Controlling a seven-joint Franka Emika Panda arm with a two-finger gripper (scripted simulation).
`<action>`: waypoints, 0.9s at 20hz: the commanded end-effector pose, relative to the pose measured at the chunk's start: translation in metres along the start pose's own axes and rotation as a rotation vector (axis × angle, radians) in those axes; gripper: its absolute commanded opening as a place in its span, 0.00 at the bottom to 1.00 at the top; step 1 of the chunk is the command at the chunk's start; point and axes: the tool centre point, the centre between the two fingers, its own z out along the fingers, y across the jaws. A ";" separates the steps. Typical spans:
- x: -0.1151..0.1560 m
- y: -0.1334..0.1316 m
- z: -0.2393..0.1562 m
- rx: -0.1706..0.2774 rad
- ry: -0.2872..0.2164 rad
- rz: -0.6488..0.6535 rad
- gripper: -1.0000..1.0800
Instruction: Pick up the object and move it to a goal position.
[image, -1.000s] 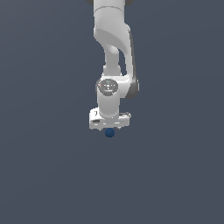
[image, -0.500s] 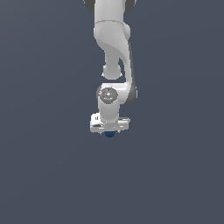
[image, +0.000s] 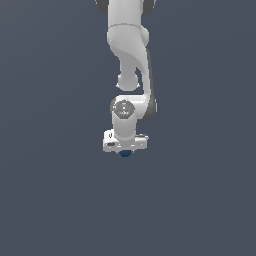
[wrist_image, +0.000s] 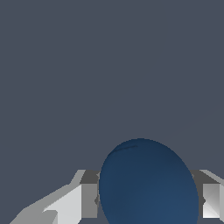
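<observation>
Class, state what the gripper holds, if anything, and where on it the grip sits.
The gripper holds the dark blue ball, with one finger against each of its opposite sides.

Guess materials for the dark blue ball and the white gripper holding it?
Dark blue ball: smooth, plain, faint soft sheen without sharp highlights; reads as matte plastic or rubber, though a simulator's render leaves that open. White gripper: flat, evenly shaded white body like painted metal or hard plastic. Its grey fingers look matte, pressing the ball on both sides; their material is unclear.
</observation>
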 end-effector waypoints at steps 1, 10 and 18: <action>0.000 0.000 0.001 0.000 0.000 0.000 0.00; 0.006 -0.025 -0.002 0.000 0.000 0.000 0.00; 0.022 -0.101 -0.010 0.000 0.000 0.000 0.00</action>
